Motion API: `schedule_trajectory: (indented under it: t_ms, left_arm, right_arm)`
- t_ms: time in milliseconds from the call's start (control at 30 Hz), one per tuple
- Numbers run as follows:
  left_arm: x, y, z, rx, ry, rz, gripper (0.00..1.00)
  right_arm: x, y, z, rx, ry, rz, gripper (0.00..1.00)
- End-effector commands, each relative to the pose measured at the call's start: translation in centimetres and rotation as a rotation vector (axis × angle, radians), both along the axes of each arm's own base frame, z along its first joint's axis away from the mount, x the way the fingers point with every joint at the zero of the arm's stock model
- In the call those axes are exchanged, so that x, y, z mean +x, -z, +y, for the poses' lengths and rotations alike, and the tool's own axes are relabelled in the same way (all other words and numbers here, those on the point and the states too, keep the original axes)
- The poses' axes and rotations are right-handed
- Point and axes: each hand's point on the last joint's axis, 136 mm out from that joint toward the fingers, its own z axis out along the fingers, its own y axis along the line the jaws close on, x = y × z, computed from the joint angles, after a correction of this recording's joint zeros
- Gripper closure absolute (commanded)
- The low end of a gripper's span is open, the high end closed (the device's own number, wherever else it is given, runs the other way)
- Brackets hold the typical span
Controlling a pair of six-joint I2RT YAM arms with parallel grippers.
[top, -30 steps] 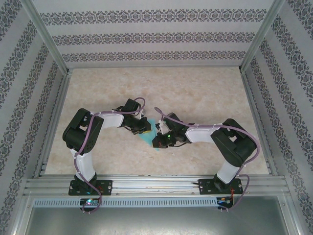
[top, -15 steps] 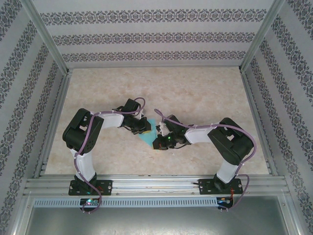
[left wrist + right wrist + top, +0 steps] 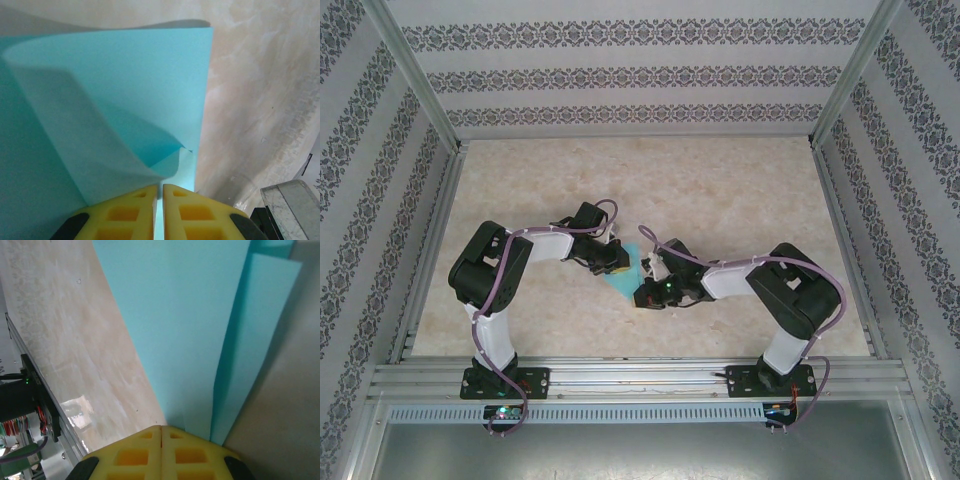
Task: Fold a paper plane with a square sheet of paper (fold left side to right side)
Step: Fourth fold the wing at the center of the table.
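The square sheet of paper [image 3: 626,273] lies partly folded on the table between my two grippers, mostly hidden by them from above. In the left wrist view a turquoise flap [image 3: 125,90] curls up off the lower layer, its edge running into my left gripper [image 3: 160,187], whose yellow fingers [image 3: 130,210] are slightly open with paper in the thin slit. From above, the left gripper [image 3: 615,262] sits at the sheet's left side. My right gripper [image 3: 161,429] is shut, tips meeting at the edge of the layered paper [image 3: 185,330]; it is [image 3: 643,292] at the sheet's near right.
The beige marbled table [image 3: 720,190] stretches behind and to both sides of the arms. Patterned walls and metal frame rails [image 3: 430,250] enclose it. A metal bracket [image 3: 292,205] shows at the left wrist view's lower right.
The right gripper has slid a little toward the near edge along the paper, uncovering more turquoise between the grippers. The left gripper has stayed in place.
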Motion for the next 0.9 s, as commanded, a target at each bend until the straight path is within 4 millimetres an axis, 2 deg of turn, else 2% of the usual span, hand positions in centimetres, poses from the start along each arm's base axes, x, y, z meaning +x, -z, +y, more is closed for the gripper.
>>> schedule_trajectory:
  t_ms: [0,100,200,300,400,500,667,767,867]
  left_arm:
    - [-1.4,3.5,1.7,0.116,-0.005,0.070,0.87]
    - [-1.5,3.4,1.7,0.116,-0.003,0.069,0.87]
    - [-1.5,3.3,1.7,0.115,-0.003,0.066,0.87]
    - [-1.4,3.2,1.7,0.112,-0.005,0.065,0.87]
    - [-1.4,3.1,1.6,0.107,-0.003,0.062,0.87]
    - [-1.4,3.0,1.5,0.104,-0.003,0.060,0.87]
    - [-1.3,2.8,1.5,0.099,-0.004,0.056,0.84]
    - [-1.3,2.7,1.4,0.096,-0.004,0.056,0.80]
    - [-1.2,2.5,1.3,0.089,-0.006,0.053,0.77]
  right_arm:
    - [-3.9,2.4,-2.0,-0.096,-0.021,0.126,0.93]
    - [-4.0,1.1,-1.7,-0.057,-0.031,0.115,0.95]
    - [-3.5,-1.8,-0.9,0.009,-0.043,0.062,0.96]
    - [-2.5,-4.7,-0.5,0.076,-0.045,0.008,0.96]
    - [-0.8,-6.1,-0.3,0.107,-0.024,-0.037,0.96]
    - [1.5,-5.8,0.0,0.084,0.020,-0.078,0.97]
    - [4.8,-4.3,0.8,0.023,0.076,-0.123,0.97]
    - [5.7,-2.9,0.8,-0.020,0.099,-0.117,0.96]
    - [5.7,-1.6,0.4,-0.055,0.109,-0.095,0.96]
